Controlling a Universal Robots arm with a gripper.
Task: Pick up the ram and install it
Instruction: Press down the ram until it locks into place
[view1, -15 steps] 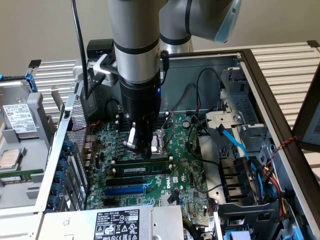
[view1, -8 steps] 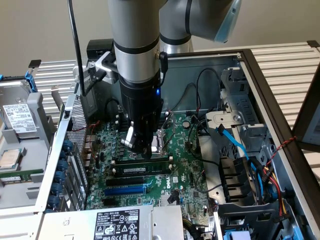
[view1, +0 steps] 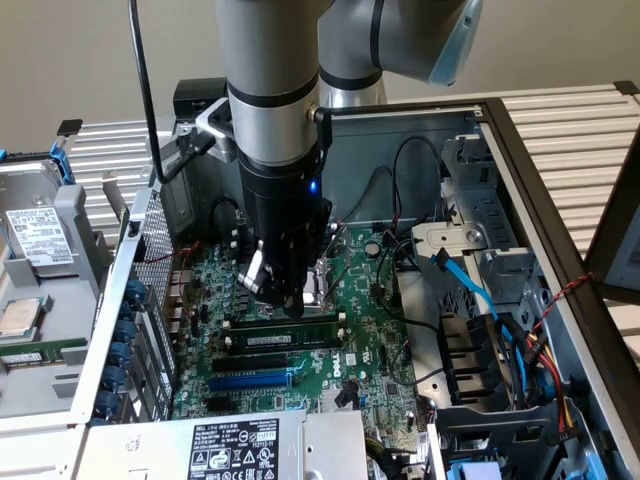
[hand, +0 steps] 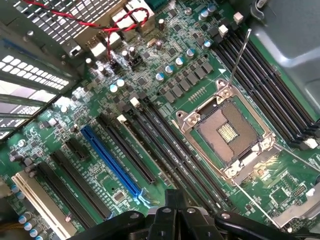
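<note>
In the exterior view the gripper (view1: 288, 300) hangs low over the motherboard (view1: 370, 350) inside the open computer case (view1: 560, 250). Its fingers are pinched fully together and nothing is clamped between them. The ram (view1: 285, 337) is the green stick with a white label. It lies along a slot directly at six o'clock from the fingertips and just beneath them, with the blue slot (view1: 250, 380) further out at six o'clock from the stick. The CPU socket (view1: 316, 285) sits at about two o'clock from the fingertips, partly hidden behind the gripper. The stick looks level in its slot. Contact between the closed tips and its top edge is probable, but the angle does not settle it.

In the wrist view the closed gripper (hand: 175, 220) looks straight down on the black memory slots (hand: 165, 150). These run between the blue slot (hand: 110, 160) and the CPU socket (hand: 230, 132). Seen edge-on from here, the stick is hard to tell apart from the slot walls.

The step in hand appears to be seating the stick by pressing. To do it well, the push should come straight down onto the top edge and not slide toward the socket or the neighbouring slot. Each end should be pressed evenly so both end clips can latch. A tilted push could lift one end or flex the board.
</note>
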